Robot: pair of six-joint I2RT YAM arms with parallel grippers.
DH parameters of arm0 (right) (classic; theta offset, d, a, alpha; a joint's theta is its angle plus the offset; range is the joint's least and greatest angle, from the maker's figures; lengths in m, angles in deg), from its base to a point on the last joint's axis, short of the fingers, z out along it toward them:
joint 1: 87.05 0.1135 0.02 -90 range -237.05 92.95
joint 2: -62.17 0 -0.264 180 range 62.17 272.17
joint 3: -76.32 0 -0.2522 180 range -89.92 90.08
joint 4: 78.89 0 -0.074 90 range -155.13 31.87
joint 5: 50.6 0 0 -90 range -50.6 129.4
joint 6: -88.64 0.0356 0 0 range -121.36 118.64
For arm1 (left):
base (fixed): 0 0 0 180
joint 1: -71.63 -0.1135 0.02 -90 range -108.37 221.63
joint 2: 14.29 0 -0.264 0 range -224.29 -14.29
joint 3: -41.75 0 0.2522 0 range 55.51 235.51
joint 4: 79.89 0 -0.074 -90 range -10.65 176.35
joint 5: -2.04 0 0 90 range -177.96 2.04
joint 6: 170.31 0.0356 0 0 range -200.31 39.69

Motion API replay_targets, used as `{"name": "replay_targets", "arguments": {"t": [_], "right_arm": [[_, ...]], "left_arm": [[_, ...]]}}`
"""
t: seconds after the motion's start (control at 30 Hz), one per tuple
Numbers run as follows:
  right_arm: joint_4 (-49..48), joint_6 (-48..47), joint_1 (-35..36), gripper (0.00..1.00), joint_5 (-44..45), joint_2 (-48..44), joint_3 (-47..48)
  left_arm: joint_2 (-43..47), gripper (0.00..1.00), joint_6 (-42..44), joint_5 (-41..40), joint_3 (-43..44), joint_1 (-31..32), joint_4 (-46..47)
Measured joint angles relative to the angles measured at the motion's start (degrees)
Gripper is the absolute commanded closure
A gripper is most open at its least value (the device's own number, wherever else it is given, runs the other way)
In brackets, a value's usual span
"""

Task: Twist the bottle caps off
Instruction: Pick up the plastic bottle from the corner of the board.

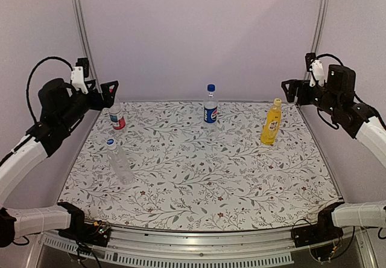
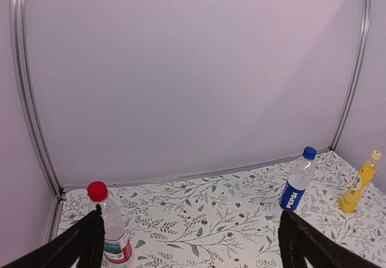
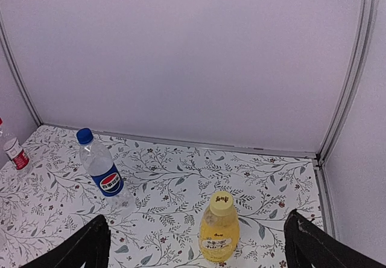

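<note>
**Both pincers wide open, four capped bottles on the flowered table**

Closest to my wrist lenses are the matte black fingers (image 2: 84, 244), blunt wedges at the bottom corners of each view. The left pincer (image 2: 190, 213) is spread fully apart and holds nothing. The right pincer (image 3: 196, 218) is just as wide and just as empty. From above I see both raised at the far sides of the table (image 1: 211, 183), which has a flat top printed with grey leafy sprigs and small red blossoms.

The red-capped bottle (image 2: 111, 232) is clear ribbed plastic with a red and white band. It stands at the far left, just beside the left pincer's fingertip. The cola bottle (image 1: 210, 106) is clear with a glossy blue label and a round blue cap, and it stands upright at the far middle. The yellow bottle (image 3: 218, 229) is slim and waisted, filled with bright yellow liquid under a pale yellow cap, and it stands far right, near the right pincer. The plain bottle (image 1: 120, 159) is unlabelled clear plastic with a blue and white cap. It sits nearer me on the left, and I cannot tell whether it is upright or leaning.

All four caps are on. A slotted metal rail (image 1: 181, 244) edges the near side, and smooth pale lilac walls (image 1: 199, 32) enclose the rest.
</note>
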State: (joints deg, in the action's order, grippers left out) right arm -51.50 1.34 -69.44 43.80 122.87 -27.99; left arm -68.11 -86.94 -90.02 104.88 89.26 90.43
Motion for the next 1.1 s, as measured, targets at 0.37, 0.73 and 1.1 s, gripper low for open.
{"name": "replay_targets", "arguments": {"t": [0.37,0.73,1.1], "right_arm": [[0.3,0.0,0.0,0.01,0.0,0.1,0.0],[9.6,-0.2,0.0,0.01,2.4,2.7,8.0],[18.6,-0.1,0.0,0.01,8.7,16.3,16.9]], "left_arm": [[0.5,0.0,0.0,0.4,-0.5,0.0,0.2],[-0.3,0.0,0.0,1.3,-0.5,0.0,-0.4],[-5.3,0.0,-1.4,2.2,4.1,0.0,-6.6]]}}
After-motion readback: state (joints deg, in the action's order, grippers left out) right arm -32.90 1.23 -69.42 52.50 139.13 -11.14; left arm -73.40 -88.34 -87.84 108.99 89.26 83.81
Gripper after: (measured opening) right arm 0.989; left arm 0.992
